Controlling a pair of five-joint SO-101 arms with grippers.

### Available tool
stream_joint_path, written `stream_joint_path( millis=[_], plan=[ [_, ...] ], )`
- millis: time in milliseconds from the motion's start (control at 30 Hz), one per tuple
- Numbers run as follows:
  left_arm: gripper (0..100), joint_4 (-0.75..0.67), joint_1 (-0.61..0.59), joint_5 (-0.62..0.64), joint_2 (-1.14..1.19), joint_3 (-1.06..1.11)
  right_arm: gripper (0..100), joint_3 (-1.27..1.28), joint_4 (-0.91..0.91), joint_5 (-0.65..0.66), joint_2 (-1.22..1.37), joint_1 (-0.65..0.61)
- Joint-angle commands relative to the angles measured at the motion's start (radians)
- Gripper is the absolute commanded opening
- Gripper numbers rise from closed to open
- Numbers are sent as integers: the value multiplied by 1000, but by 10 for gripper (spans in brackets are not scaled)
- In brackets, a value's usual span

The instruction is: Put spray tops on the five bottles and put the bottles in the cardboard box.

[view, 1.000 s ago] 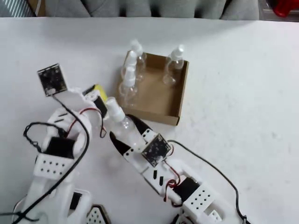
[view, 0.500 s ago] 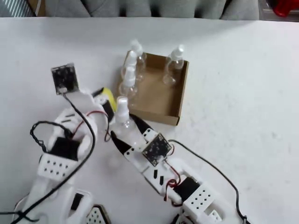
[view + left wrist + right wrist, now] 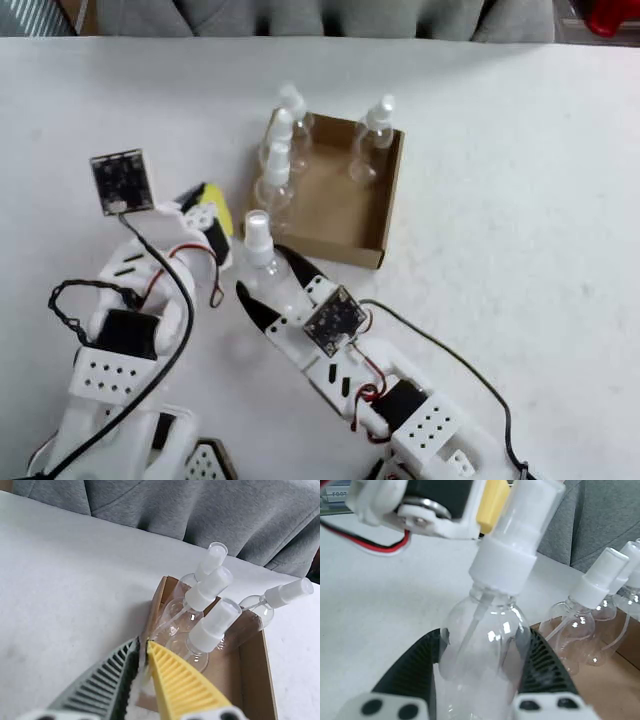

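Note:
My right gripper (image 3: 262, 272) is shut on a clear bottle (image 3: 270, 282) with a white spray top (image 3: 258, 228), held upright just in front of the cardboard box (image 3: 340, 215). In the right wrist view its black fingers (image 3: 415, 670) clamp the bottle (image 3: 485, 650) below the spray top (image 3: 515, 535). My left gripper (image 3: 205, 203), grey and yellow, is shut on nothing, a little to the left of that spray top. Its closed tips (image 3: 142, 647) point at the box (image 3: 255, 665). Several capped bottles (image 3: 275, 170) stand in the box, most along its left side and one (image 3: 372, 135) at the back right.
The white table (image 3: 500, 200) is open to the right of the box and behind it. A grey upholstered seat (image 3: 200, 510) runs along the far edge. Cables (image 3: 440, 350) trail from both arms at the near side.
The left gripper swung right toward the held bottle's spray top, then drew back to the left. The right gripper stayed still, but the bottle's top tipped right in its grip, then slightly back left.

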Motion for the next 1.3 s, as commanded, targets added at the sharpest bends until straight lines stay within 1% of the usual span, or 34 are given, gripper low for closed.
stream_joint_path(
  millis=[0, 167, 333, 467, 600, 667, 800, 867, 1000, 1100, 1167, 1267],
  plan=[
    [26, -32, -10, -12, -36, -14, 15, -2, -5, 9, -18, 82],
    [25, -25, 38, -14, -36, -9, 15, -38, -5, -2, -18, 200],
    [24, -8, 101, -14, -38, -5, 15, -44, -7, -14, -18, 252],
    [24, 37, 156, -21, -45, -6, 15, -83, -18, -150, -18, 328],
    [24, 101, 211, -123, -120, 12, 15, -109, -19, -221, -18, 404],
    [26, 103, 249, -170, -182, 52, 15, -117, -19, -252, -18, 427],
    [25, 103, 331, -356, -338, 157, 15, -124, -21, -333, -25, 443],
    [24, 110, 369, -423, -417, 212, 15, -124, -21, -377, -54, 443],
    [24, 129, 409, -460, -547, 285, 15, -95, -21, -410, -157, 444],
    [24, 199, 435, -462, -621, 287, 15, -52, -21, -410, -265, 444],
    [24, 253, 475, -471, -659, 287, 15, -21, -21, -410, -344, 444],
    [24, 354, 552, -568, -704, 287, 15, 21, -12, -407, -450, 440]
  ],
)
